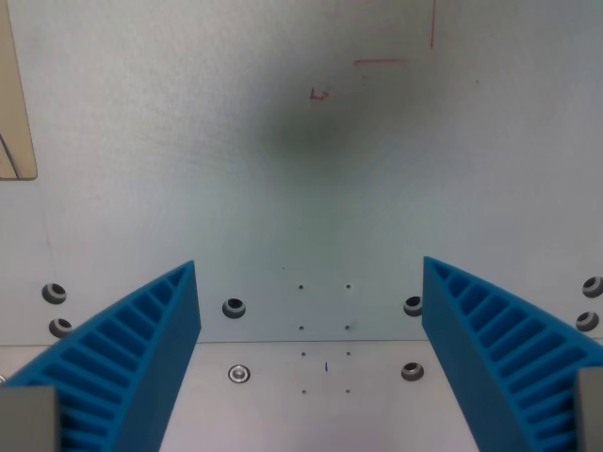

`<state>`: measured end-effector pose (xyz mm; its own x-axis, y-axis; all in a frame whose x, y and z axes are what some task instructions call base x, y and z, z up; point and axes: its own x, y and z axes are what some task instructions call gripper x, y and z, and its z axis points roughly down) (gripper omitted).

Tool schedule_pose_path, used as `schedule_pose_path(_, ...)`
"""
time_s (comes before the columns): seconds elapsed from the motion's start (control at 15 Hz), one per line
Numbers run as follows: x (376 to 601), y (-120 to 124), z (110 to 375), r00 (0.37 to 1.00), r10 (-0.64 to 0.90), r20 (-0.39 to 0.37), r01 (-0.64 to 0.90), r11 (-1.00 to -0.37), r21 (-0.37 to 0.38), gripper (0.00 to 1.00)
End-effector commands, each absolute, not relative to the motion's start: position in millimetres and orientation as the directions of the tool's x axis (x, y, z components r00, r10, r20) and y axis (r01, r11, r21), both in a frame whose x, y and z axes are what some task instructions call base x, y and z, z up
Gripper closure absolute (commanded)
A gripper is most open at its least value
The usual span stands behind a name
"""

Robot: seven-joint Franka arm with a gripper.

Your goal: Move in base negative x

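Gripper [311, 311] is the whole subject here, since the task is a plain translation with no object to reach; it hangs over a pale metal plate [283, 188] with nothing between its blue ribbed fingers [141, 348]. The jaws stand wide apart and hold nothing. Going from the wrist view's left: a tan panel edge [14, 94] sits at the upper left border, well away from the plate's centre; countersunk bolt holes [233, 307] run across the lower plate; faint red pen marks [377, 64] lie toward the upper right, too thin to read as writing. No brand or label shows. Which way base negative x runs cannot be told from this view.
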<state>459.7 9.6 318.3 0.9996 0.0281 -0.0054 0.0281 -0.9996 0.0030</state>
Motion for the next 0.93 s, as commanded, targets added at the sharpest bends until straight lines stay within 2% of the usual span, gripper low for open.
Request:
schedule_pose_path(0.07,455,10,320,1.000,0.028,-0.002,0.028,-1.000,0.003,0.00)
schedule_pose_path(0.93,390,12,315,1.000,0.028,-0.002,0.028,-1.000,0.003,0.00)
